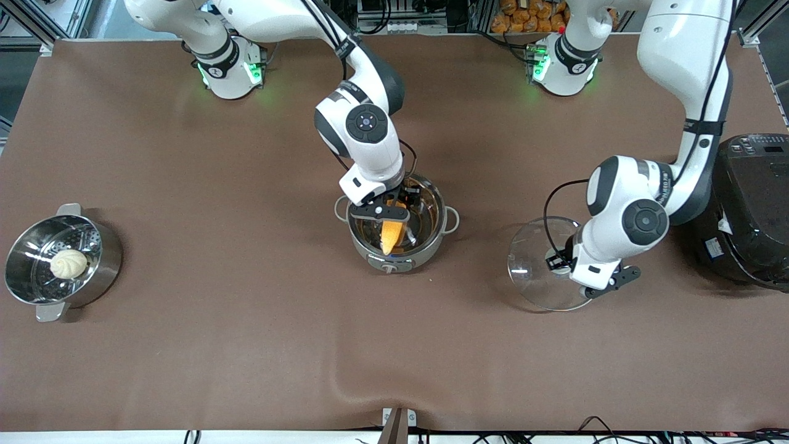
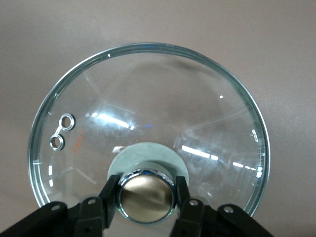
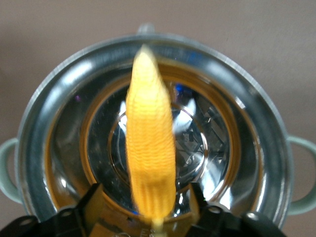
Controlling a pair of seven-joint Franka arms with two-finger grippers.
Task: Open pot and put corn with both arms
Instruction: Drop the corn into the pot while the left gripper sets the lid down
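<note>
The steel pot [image 1: 445,216] stands open at the table's middle, its base knob [image 1: 389,268] facing the front camera. The yellow-orange corn [image 1: 392,234] lies tilted inside it, tip toward the front camera. My right gripper [image 1: 382,216] hangs just over the pot's mouth, open, its fingers [image 3: 94,202] apart from the corn [image 3: 149,143] on both sides. The pot's rim [image 3: 247,98] rings the right wrist view. My left gripper [image 1: 558,262] is shut on the copper knob [image 2: 146,196] of the glass lid [image 1: 533,271], toward the left arm's end. I cannot tell whether the lid [image 2: 148,108] rests on the table.
A steel steamer pot [image 1: 98,271] with a white bun [image 1: 68,263] stands at the right arm's end. A large black cooker [image 1: 755,209] stands at the left arm's end, close beside my left arm. The brown cloth wrinkles near the front edge [image 1: 345,376].
</note>
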